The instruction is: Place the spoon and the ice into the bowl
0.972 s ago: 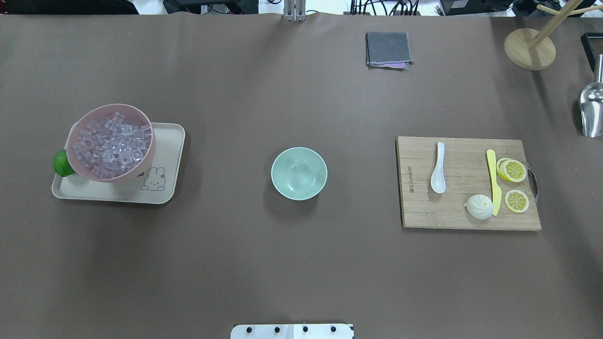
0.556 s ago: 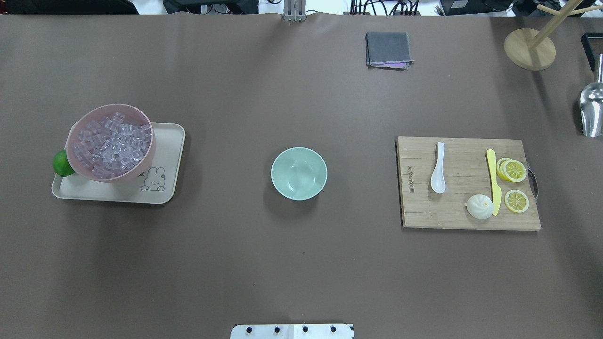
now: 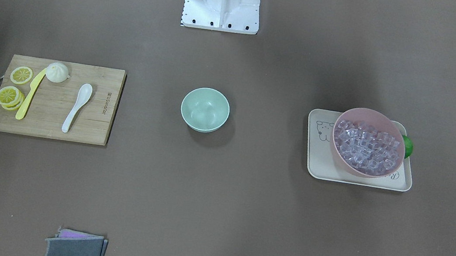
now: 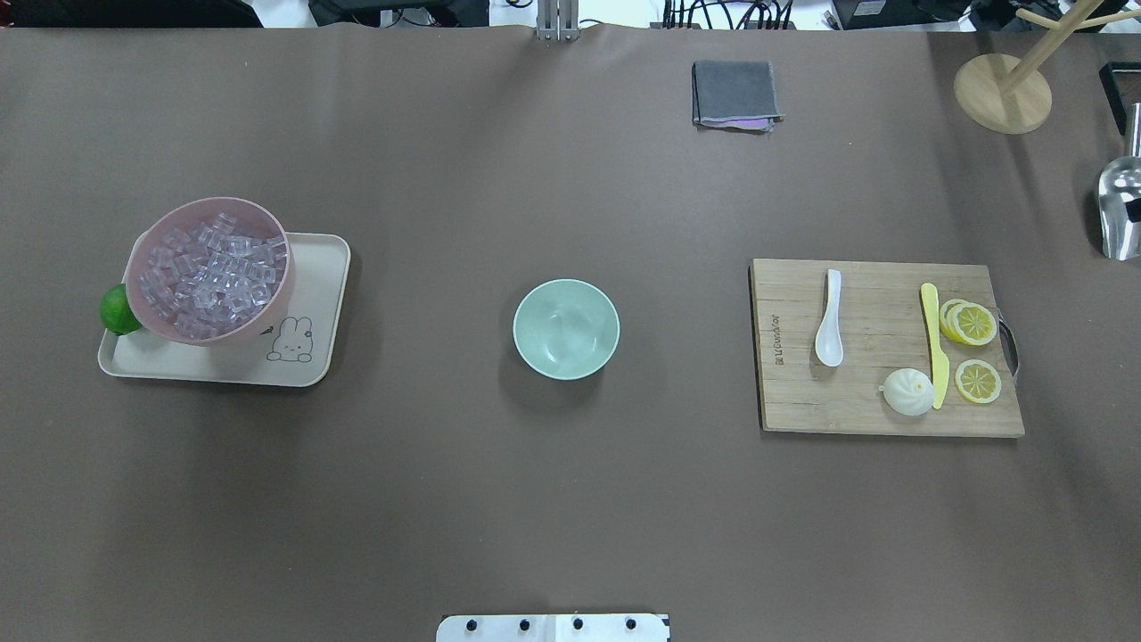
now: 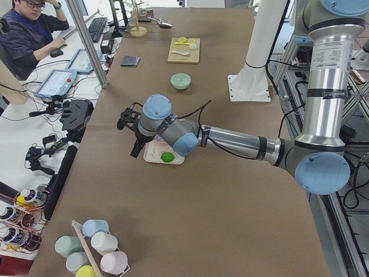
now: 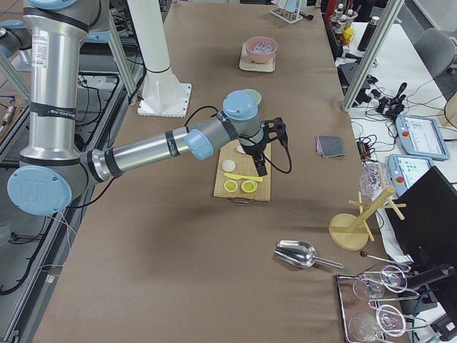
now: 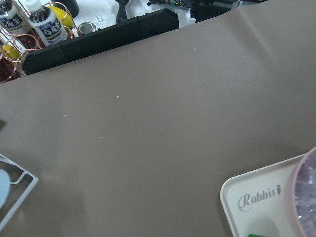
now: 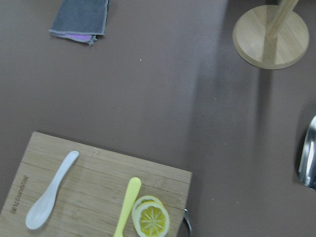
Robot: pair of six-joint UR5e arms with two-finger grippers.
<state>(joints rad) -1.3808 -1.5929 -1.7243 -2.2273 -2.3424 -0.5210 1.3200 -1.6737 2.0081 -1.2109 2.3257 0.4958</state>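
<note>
The white spoon [image 4: 829, 321] lies on the wooden cutting board [image 4: 802, 401], also in the right wrist view [image 8: 49, 192]. The mint-green bowl [image 4: 565, 328] stands empty at the table's middle. The ice [image 4: 212, 272], clear cubes, fills a pink bowl [image 4: 258, 325] on a beige tray [image 4: 312, 267]. My left gripper [image 5: 134, 144] hovers above the table by the tray. My right gripper [image 6: 258, 166] hovers over the cutting board. Both show only in the side views, and they are open.
On the board lie a yellow knife [image 4: 932, 343], lemon slices [image 4: 972, 323] and a white bun [image 4: 907, 390]. A lime [image 4: 116, 309] sits by the pink bowl. A grey cloth [image 4: 733, 93] is at the back, right of the middle; a wooden stand [image 4: 1000, 93] and a metal scoop [image 4: 1119, 218] are at the far right.
A small dark shape has come in at the overhead view's right edge, over the metal scoop. The things on the table have not moved.
</note>
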